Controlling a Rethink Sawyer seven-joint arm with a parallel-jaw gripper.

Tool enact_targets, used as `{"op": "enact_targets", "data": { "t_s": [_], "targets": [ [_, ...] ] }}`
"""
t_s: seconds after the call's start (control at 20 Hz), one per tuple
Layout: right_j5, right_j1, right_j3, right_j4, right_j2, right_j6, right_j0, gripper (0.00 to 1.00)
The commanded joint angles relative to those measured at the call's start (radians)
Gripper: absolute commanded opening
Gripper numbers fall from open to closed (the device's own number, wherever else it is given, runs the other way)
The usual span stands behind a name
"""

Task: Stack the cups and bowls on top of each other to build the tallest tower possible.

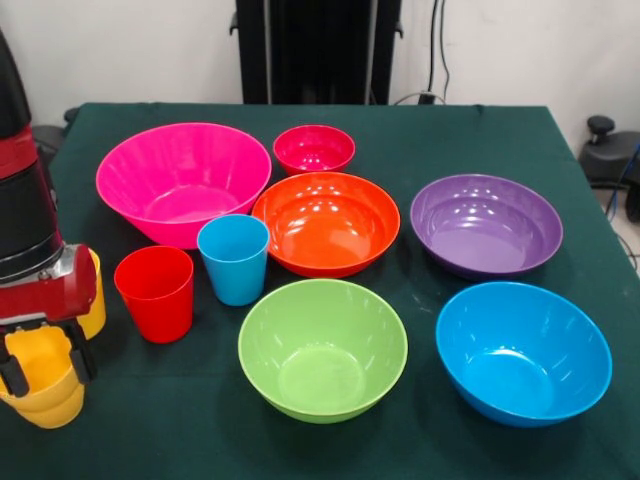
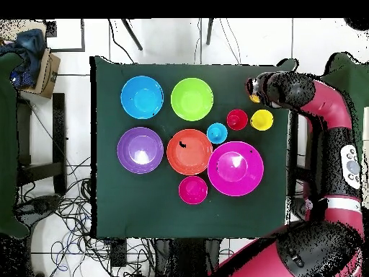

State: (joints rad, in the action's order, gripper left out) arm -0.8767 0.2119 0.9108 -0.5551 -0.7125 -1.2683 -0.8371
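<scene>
The gripper (image 1: 40, 360) sits at the table's edge, its black fingers (image 1: 80, 358) open at the rim of a yellow cup (image 1: 45, 385) — a pinch on the wall would suit a thin, light tumbler better than a squeeze across its whole body. That cup appears to sit in another yellow one beneath it, though where one ends and the other begins is hard to tell. A further yellow cup (image 2: 261, 120) stands just behind the arm, half hidden in the front view.

No tower has been started elsewhere. Every bowl rests open side up on the green cloth (image 1: 420, 150), each apart or barely touching its neighbour. The red cup (image 1: 156, 292) and the light blue cup (image 1: 234, 258) stand upright side by side, just in front of the big pink bowl (image 1: 182, 182). The orange bowl (image 1: 326, 222) lies at the centre, the small pink-red bowl (image 1: 314, 148) behind it, the purple bowl (image 1: 486, 224) to one side, and the green bowl (image 1: 322, 348) and blue bowl (image 1: 522, 352) nearest the camera.

Nested cups gain little height — likely the yellow one is to be taken out.
</scene>
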Motion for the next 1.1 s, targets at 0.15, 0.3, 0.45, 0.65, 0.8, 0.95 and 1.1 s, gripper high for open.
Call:
{"op": "enact_targets", "data": {
  "t_s": [0.15,0.3,0.45,0.65,0.8,0.95,1.1],
  "targets": [
    [-0.112,0.038,0.092,-0.037,0.066,0.186,0.028,1.00],
    [-0.112,0.048,0.105,-0.034,0.073,0.174,0.030,1.00],
    [-0.115,0.063,0.126,-0.028,0.077,0.163,0.030,1.00],
    [-0.119,0.064,0.125,-0.025,0.078,0.156,0.033,1.00],
    [-0.115,0.059,0.122,-0.028,0.080,0.152,0.036,1.00],
    [-0.113,0.057,0.121,-0.030,0.084,0.138,0.041,1.00],
    [-0.113,0.060,0.122,-0.024,0.084,0.122,0.046,1.00]
  ]
}}
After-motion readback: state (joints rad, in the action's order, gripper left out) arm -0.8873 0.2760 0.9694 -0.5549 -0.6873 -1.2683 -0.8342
